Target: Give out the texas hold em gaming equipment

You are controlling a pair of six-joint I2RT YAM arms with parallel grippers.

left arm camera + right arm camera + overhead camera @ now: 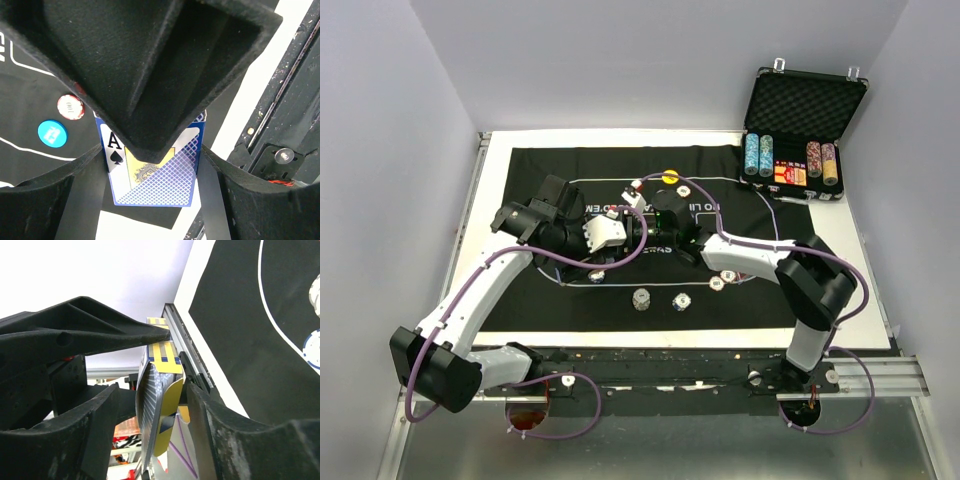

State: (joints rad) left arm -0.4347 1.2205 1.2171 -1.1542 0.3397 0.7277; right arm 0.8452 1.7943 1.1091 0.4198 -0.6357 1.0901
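My left gripper (153, 175) is shut on the small deck box (165, 187), blue-patterned with an ace of spades, and holds it above the black mat. The black finger of my right gripper reaches over the box's top. In the right wrist view the box (150, 405) stands between the spread fingers of my right gripper (152, 412), its yellow flap (171, 400) open against the right finger and blue-backed cards showing inside. Both grippers meet over the mat's middle (650, 228). A blue button disc (52, 133) and a speckled chip (70, 106) lie on the mat. A yellow button (670, 178) lies further back.
Small chip stacks (641, 299) (681, 299) (717, 283) sit on the mat's (550, 165) near side. An open black case (800, 140) with chip rows stands at the back right. White walls close in on the left and back.
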